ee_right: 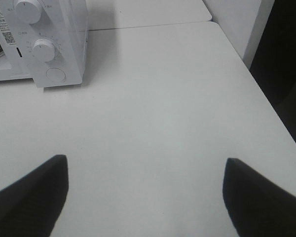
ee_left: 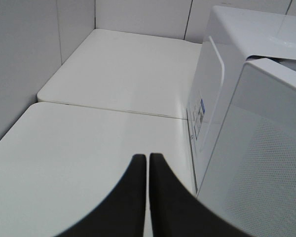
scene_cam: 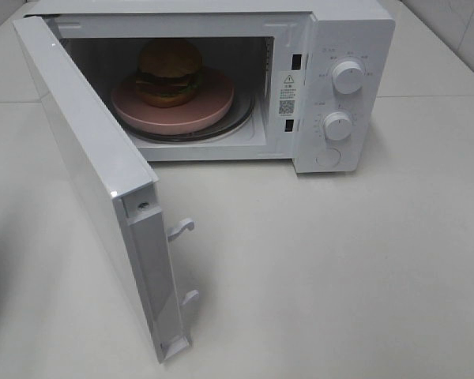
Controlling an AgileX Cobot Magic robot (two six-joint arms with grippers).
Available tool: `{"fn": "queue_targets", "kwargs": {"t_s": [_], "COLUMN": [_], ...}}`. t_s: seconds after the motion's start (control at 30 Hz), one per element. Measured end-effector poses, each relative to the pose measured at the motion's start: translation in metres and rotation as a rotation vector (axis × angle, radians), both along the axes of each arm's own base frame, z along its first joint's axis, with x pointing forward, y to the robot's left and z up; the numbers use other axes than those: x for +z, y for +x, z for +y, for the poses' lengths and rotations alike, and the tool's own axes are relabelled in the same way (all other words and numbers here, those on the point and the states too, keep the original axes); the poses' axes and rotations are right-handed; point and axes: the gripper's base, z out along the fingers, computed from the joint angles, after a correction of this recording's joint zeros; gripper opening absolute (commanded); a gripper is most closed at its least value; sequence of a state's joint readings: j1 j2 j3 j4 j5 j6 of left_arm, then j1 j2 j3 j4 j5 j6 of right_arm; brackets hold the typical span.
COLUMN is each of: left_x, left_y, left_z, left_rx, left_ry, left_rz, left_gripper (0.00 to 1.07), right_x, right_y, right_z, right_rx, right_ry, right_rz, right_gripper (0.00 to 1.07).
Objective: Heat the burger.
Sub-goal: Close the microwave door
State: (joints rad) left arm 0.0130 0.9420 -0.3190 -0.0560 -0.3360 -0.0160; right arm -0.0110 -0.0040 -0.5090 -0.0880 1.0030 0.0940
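The burger (scene_cam: pixel 169 73) has a tan-brown domed bun and dark and green layers. It sits upright on a round pink plate (scene_cam: pixel 213 110) inside the white microwave (scene_cam: pixel 351 31), on the glass turntable. The microwave door (scene_cam: pixel 87 166) stands wide open, swung out to the left front. No gripper shows in the exterior high view. In the left wrist view my left gripper (ee_left: pixel 148 157) is shut and empty, beside the microwave's outer side (ee_left: pixel 207 108) and the door (ee_left: pixel 266 163). In the right wrist view my right gripper (ee_right: pixel 145 165) is open and empty over the table, in front of the microwave's control panel (ee_right: pixel 47 47).
Two white knobs (scene_cam: pixel 347 76) (scene_cam: pixel 337 125) and a round button (scene_cam: pixel 329 158) are on the control panel. Two door latches (scene_cam: pixel 182 229) stick out from the door's edge. The white table (scene_cam: pixel 340 268) spreads in front. A wall (ee_left: pixel 19 64) lies beyond the table's left edge.
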Motion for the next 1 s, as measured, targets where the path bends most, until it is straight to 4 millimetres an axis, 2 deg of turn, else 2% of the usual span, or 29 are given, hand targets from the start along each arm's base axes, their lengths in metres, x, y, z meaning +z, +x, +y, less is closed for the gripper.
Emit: {"fn": "queue_targets", "kwargs": {"t_s": [0.27, 0.3, 0.43, 0.67, 0.83, 1.0], "left_x": [-0.021, -0.032, -0.047, -0.065, -0.077, -0.082], "left_y": [0.027, 0.034, 0.046, 0.057, 0.066, 0.069], "left_z": [-0.018, -0.022, -0.029, -0.04, -0.059, -0.066], "left_rx": [-0.209, -0.259, -0.338, -0.434, -0.522, -0.549], "left_ry": [0.021, 0.018, 0.003, 0.0, 0.0, -0.002], "left_rz": [-0.013, -0.003, -0.017, 0.015, 0.052, 0.068], "left_gripper": [0.01, 0.01, 0.01, 0.01, 0.01, 0.01], "right_x": [0.0, 0.0, 0.0, 0.0, 0.0, 0.0], "right_y": [0.0, 0.0, 0.0, 0.0, 0.0, 0.0], "right_z": [0.0, 0.0, 0.0, 0.0, 0.0, 0.0], "right_rx": [0.0, 0.0, 0.0, 0.0, 0.0, 0.0], "right_ry": [0.0, 0.0, 0.0, 0.0, 0.0, 0.0], "right_rz": [0.0, 0.0, 0.0, 0.0, 0.0, 0.0], "right_gripper": [0.76, 0.76, 0.76, 0.76, 0.76, 0.76]}}
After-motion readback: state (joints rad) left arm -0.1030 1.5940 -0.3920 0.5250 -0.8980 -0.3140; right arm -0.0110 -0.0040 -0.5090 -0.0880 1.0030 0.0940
